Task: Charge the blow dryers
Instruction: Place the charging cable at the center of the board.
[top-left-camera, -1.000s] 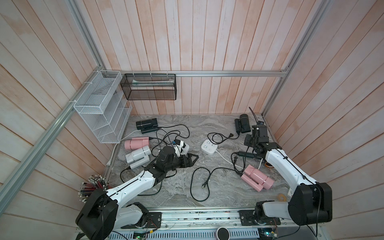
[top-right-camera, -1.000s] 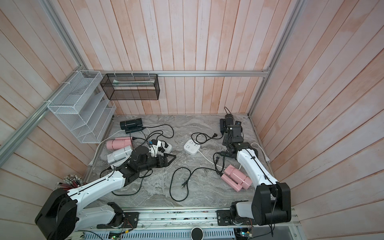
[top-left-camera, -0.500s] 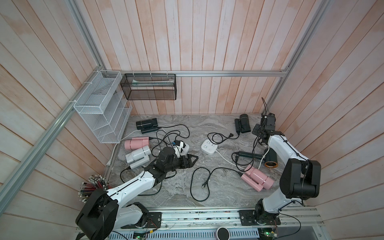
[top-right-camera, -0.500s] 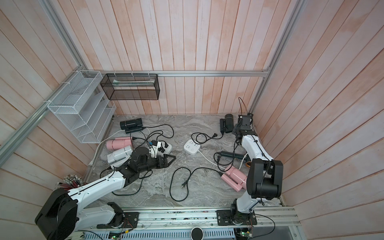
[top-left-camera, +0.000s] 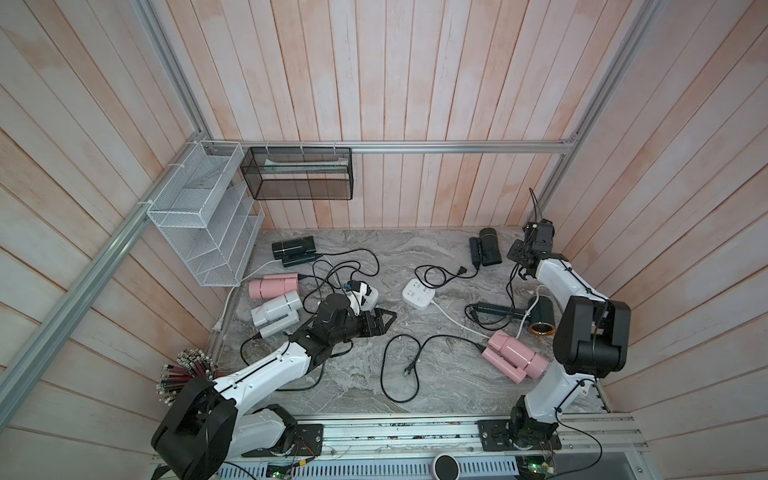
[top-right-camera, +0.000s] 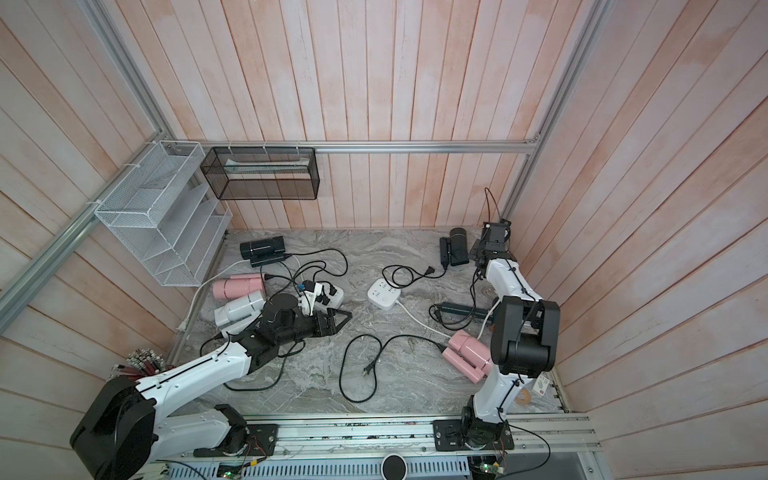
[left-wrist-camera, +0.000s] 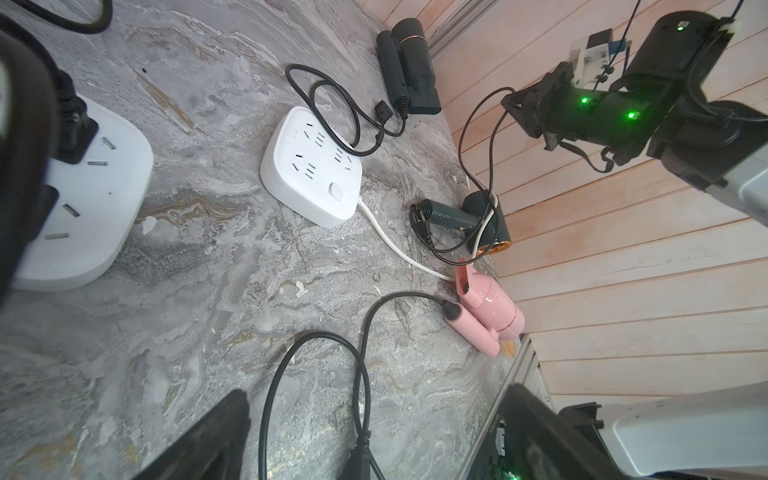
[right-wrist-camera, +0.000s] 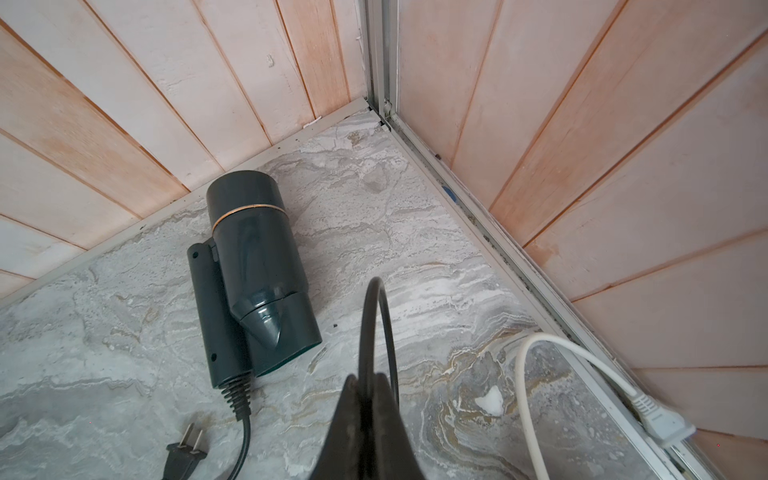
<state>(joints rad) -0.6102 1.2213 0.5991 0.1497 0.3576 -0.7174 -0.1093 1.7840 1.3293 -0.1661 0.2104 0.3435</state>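
Several blow dryers lie on the marble table: a black one, a pink one and a grey one at the left, a black one at the back right, a dark one by the right wall and a pink one in front of it. My right gripper hangs in the back right corner, shut on a loop of black cord that runs down to the dark dryer. My left gripper lies low and open, holding nothing.
A white power strip sits mid-table with free sockets; another beside my left gripper holds plugs. A loose cord with its plug lies in front. A white cable runs along the right wall. Wire baskets hang at the back left.
My right arm has swung from the dark dryer back into the right corner, drawing the black cord up with it. That dryer stayed where it was. The left arm stayed put.
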